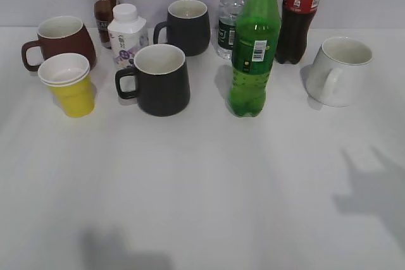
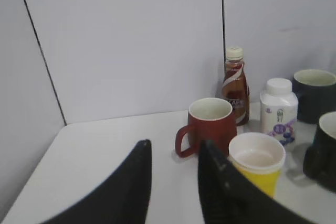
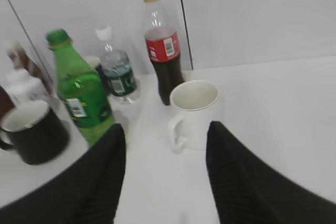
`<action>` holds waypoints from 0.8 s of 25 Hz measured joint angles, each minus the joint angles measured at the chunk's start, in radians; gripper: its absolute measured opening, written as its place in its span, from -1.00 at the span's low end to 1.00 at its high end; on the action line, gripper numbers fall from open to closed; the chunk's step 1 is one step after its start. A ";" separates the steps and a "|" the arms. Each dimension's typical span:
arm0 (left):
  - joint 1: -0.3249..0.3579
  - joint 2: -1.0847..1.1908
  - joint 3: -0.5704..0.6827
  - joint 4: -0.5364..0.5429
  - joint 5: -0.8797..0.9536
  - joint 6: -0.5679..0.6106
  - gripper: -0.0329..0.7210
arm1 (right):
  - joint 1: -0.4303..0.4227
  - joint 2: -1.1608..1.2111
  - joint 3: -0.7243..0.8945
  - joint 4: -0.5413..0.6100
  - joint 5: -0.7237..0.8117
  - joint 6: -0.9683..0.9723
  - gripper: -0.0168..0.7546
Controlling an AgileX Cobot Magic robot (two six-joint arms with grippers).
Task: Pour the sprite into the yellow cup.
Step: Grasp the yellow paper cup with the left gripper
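The sprite, a tall green bottle with a barcode label, stands upright right of centre; it also shows in the right wrist view. The yellow cup stands at the left, in front of a brown-red mug; it shows in the left wrist view. My left gripper is open and empty, just left of the yellow cup. My right gripper is open and empty, short of the white mug, with the sprite to its left. Neither gripper shows in the exterior view, only shadows.
Two black mugs stand mid-table. A white mug is at the right. A cola bottle, a clear water bottle, a brown drink bottle and a small white bottle stand along the back.
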 joint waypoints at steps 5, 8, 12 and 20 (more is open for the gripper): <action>0.000 0.287 0.014 -0.055 -0.251 0.000 -0.20 | 0.128 0.166 0.001 0.006 -0.152 -0.169 0.02; 0.000 0.470 0.015 -0.063 -0.415 0.000 0.08 | 0.204 0.289 0.001 0.006 -0.214 -0.195 0.02; 0.000 0.698 0.015 -0.059 -0.667 -0.075 0.39 | 0.269 0.435 0.001 0.007 -0.305 -0.200 0.16; -0.066 0.921 0.030 0.095 -0.779 -0.286 0.52 | 0.355 0.649 0.002 0.014 -0.504 -0.175 0.60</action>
